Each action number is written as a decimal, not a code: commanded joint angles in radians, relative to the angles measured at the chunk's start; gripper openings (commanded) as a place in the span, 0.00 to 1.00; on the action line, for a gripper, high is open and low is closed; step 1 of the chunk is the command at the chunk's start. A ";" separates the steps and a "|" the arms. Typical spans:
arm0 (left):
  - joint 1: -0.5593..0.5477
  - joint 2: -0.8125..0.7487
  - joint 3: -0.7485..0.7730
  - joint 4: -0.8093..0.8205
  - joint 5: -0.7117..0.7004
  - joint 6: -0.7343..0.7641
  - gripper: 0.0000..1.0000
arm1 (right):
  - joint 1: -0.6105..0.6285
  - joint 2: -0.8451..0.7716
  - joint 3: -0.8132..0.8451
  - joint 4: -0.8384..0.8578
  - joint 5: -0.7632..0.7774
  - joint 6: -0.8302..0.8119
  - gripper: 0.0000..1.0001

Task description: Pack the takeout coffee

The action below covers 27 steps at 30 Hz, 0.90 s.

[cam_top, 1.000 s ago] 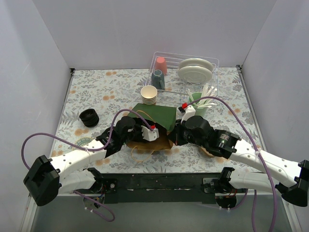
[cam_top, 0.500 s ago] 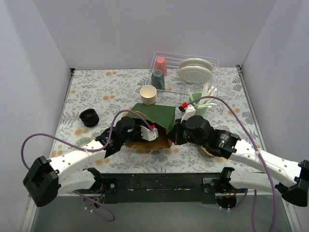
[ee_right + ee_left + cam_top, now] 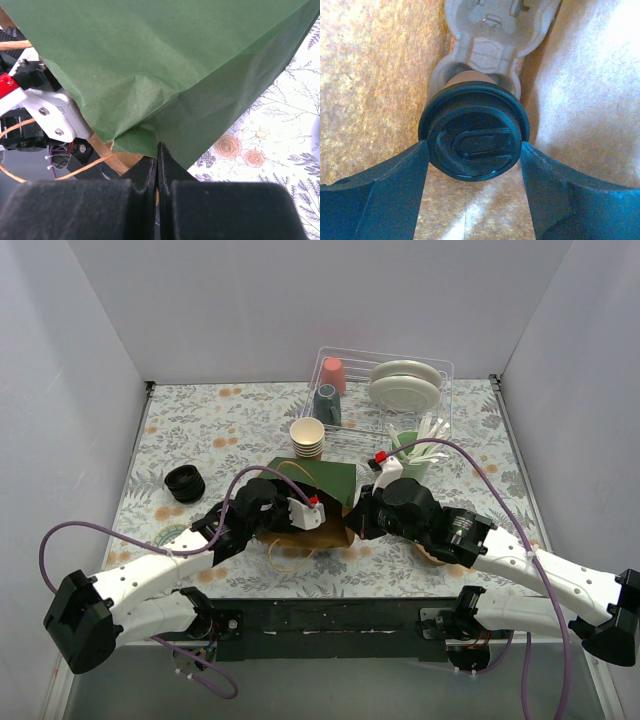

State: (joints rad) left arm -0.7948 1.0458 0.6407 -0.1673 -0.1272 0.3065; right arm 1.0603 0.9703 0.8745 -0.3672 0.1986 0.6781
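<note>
Saw a glossy, smooth black plastic lid point(image 3: 472, 135) on a matt tan paper cup point(image 3: 470, 78). Found the bag point(image 3: 165, 65) creased matt green paper outside, rough brown kraft inside.

Middle of the table point(image 3: 200, 430), the bag point(image 3: 325, 480) lies on its side, mouth towards the near edge. Inside it sits the takeout coffee point(image 3: 472, 132), with a moulded tray point(image 3: 492, 30) just beyond it, deeper in. The left gripper point(image 3: 473, 147) reaches in from the near left, a finger on either side of the lid. At the bag's near right, the right gripper point(image 3: 157, 147) pinches its edge. Just behind the bag stands a stack of cups point(image 3: 308, 435). To the bag's right, a utensil holder point(image 3: 412, 455). Far right, the rack point(image 3: 440, 370) holds plates point(image 3: 405, 385) on its right side, two cups point(image 3: 330, 390) on its left. Well left of the bag, a loose round piece point(image 3: 184, 481).
</note>
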 commanded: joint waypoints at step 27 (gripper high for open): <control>0.006 0.069 -0.058 0.158 0.000 -0.009 0.00 | -0.005 0.004 0.047 0.039 -0.024 0.018 0.01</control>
State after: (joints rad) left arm -0.7940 1.1122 0.5953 -0.0456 -0.1238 0.2928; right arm 1.0595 0.9821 0.8768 -0.3634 0.1802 0.6830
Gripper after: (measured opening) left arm 0.679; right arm 0.023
